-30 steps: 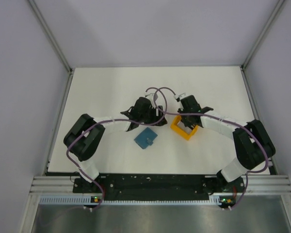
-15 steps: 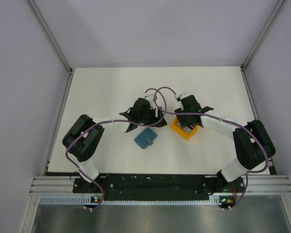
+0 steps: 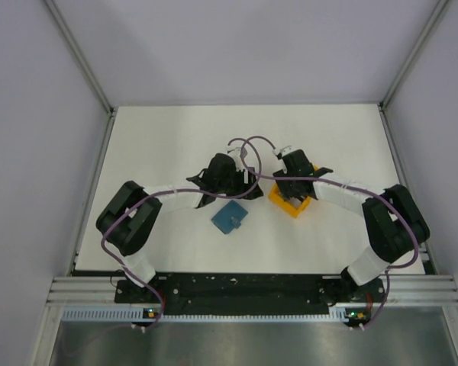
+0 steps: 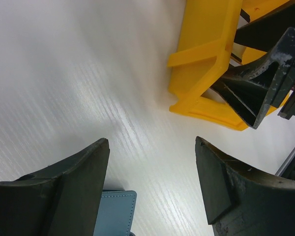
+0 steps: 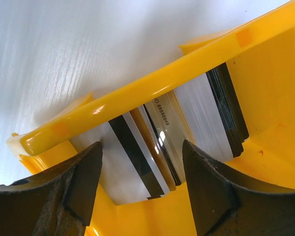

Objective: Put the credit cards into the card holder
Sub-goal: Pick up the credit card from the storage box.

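White table (image 3: 175, 130) carrying two arms, seen from above and from each wrist. The yellow-orange open-frame rack (image 3: 291, 206) stands right of the table's middle and serves as the reference for all positions below. The right gripper (image 5: 141, 147) sits directly over the rack with its jaws spread wide, one finger on either side of some of the rack's contents. It is gripping nothing, though the wrist view does not make clear whether either fingertip brushes the frame. The left gripper (image 4: 151, 142) is just to the left of the rack with its jaws likewise spread. Bare table and a corner of the card holder show between its fingers, and the rack's near corner lies ahead of it (the right gripper's dark fingers appear at that corner in the left wrist view). The card holder (image 3: 230, 216), a flat teal-blue wallet, lies closed on the table, left of the rack and slightly nearer the arm bases, apart from it. The credit cards (image 5: 201, 118) stand on edge inside the rack, leaning together in a tilted stack behind its front bar. One shows a dark stripe and another a line of small print.
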Motion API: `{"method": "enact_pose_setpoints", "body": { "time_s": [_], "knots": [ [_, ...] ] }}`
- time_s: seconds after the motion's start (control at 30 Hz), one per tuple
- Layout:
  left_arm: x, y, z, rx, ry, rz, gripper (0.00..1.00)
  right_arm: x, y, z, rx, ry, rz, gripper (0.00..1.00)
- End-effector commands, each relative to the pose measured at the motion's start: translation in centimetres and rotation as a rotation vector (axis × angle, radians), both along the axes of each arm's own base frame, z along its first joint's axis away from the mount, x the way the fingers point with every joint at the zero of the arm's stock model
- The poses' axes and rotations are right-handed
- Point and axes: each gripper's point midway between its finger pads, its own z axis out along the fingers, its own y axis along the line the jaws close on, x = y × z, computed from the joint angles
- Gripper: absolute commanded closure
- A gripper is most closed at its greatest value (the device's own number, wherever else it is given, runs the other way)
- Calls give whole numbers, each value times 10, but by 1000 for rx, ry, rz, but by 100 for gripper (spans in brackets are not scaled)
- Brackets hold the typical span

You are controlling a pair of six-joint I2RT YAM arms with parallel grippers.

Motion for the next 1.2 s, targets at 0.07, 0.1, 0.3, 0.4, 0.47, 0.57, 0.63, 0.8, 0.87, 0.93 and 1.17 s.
{"method": "enact_pose_setpoints", "body": {
  "time_s": [0.07,0.1,0.3,0.4,0.47,0.57,0.63,0.8,0.87,0.93,1.17],
  "knots": [
    [7,-4,32,-71,-80,2,25,-9,-11,-19,-57,47,-33,42],
    [6,-4,31,-68,-76,2,25,-8,-12,-19,-60,46,-42,47],
    [6,-4,31,-70,-76,1,25,-7,-17,-16,-67,29,-81,75],
    [6,-4,31,-71,-72,2,25,-6,-18,-14,-63,22,-92,85],
    [5,-5,31,-71,-73,-2,25,-5,-15,-11,-43,16,-92,89],
    [6,-3,29,-67,-70,4,25,-5,-3,-4,21,14,-71,98],
    [6,-3,29,-66,-71,3,24,-6,2,3,58,7,-63,100],
    [8,-2,29,-67,-69,7,24,-7,14,24,133,-22,-26,100],
    [9,-3,30,-68,-70,5,24,-11,19,30,165,-18,0,100],
    [8,-4,28,-67,-65,2,24,-14,23,32,186,-10,18,100],
    [9,-8,26,-80,-49,-8,24,-29,41,25,267,70,85,86]
  ]
}}
